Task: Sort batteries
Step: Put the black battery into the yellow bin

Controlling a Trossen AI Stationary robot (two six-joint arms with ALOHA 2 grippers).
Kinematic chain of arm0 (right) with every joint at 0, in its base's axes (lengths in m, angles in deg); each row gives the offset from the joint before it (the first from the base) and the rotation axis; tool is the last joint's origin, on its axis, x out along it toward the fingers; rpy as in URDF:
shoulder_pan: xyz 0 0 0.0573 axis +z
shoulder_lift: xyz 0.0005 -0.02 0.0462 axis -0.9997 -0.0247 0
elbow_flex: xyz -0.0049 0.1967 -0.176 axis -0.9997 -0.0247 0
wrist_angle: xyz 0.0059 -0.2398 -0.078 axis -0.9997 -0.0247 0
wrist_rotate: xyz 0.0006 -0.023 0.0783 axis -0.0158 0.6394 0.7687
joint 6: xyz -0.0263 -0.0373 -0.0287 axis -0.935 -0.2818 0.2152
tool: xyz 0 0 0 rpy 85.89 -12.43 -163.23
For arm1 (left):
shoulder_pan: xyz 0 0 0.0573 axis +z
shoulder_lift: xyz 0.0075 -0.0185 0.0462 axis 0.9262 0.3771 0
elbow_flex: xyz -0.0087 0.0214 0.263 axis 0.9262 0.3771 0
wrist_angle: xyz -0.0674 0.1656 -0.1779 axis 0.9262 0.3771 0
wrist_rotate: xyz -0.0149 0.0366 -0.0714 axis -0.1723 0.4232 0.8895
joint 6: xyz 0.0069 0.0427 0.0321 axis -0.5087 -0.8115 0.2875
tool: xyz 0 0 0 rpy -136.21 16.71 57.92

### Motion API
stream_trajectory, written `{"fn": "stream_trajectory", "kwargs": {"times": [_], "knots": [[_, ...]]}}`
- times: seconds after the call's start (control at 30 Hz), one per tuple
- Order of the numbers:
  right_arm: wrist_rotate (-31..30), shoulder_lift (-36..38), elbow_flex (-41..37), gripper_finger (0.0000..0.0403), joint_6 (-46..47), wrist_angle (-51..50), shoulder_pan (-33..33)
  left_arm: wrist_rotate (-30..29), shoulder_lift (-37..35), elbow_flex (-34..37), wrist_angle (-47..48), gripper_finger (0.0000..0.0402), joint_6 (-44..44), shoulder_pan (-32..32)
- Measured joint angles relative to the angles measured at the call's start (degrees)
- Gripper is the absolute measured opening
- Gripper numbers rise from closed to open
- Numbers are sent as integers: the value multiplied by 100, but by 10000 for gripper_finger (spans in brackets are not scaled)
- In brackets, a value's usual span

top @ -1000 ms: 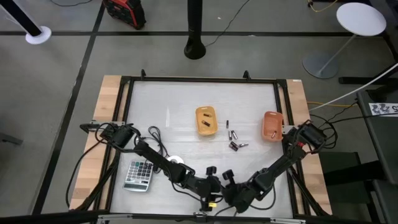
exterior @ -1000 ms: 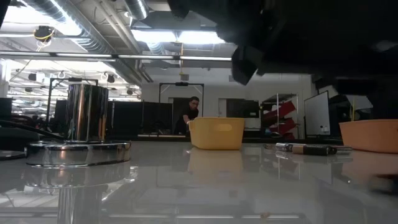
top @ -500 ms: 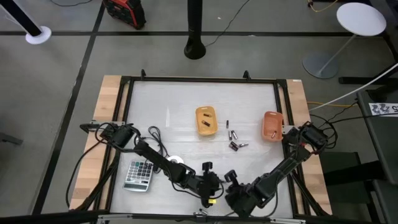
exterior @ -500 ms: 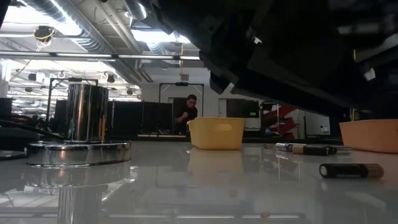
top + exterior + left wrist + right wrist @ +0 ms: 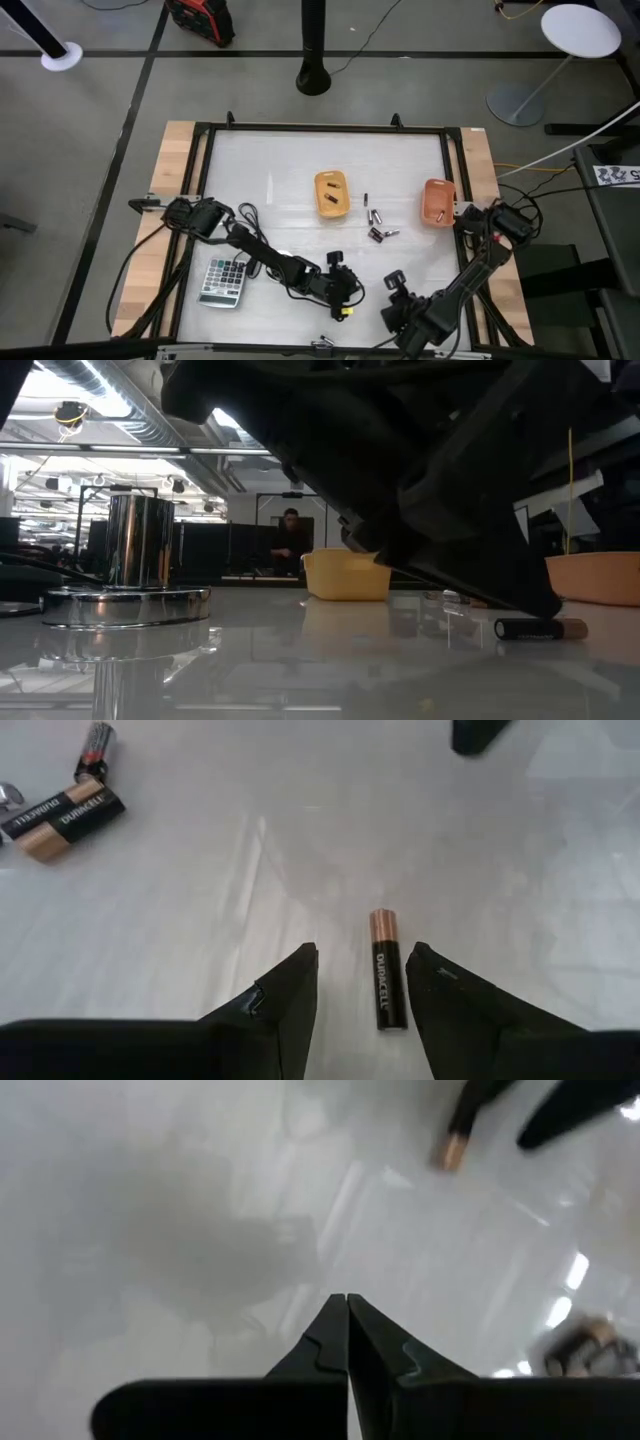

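Dark arm point(image 5: 420, 490) hides the far batteries point(image 5: 455, 598) (mostly).

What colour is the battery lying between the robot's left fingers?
Black with a copper end, clearest in the left wrist view: battery.

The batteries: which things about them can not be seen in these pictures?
- High view: the battery between the left gripper fingers is hidden under that arm.
- High view: the print on the battery inside the yellow tray is too small to read.
- Low view: the left arm blocks most of the loose batteries.
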Motion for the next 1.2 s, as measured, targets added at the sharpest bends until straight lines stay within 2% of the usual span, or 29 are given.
{"fn": "stream_trajectory", "kwargs": {"times": [0.37, 0.57, 0.97, 1.2], "knots": [[4, 2, 2, 1, 1161, -1789, 259, 203, 68, 1, 190, 145, 132, 12], [4, 11, 2, 1, 1466, -2326, 257, 162, 164, -11, 118, 140, 212, 37], [-5, 11, 2, 1, 1465, -2357, 251, 133, 185, -11, 90, 28, 129, 61], [-7, 11, 2, 1, 1465, -2357, 246, 148, 180, 2, -116, 27, 127, 93]]}}
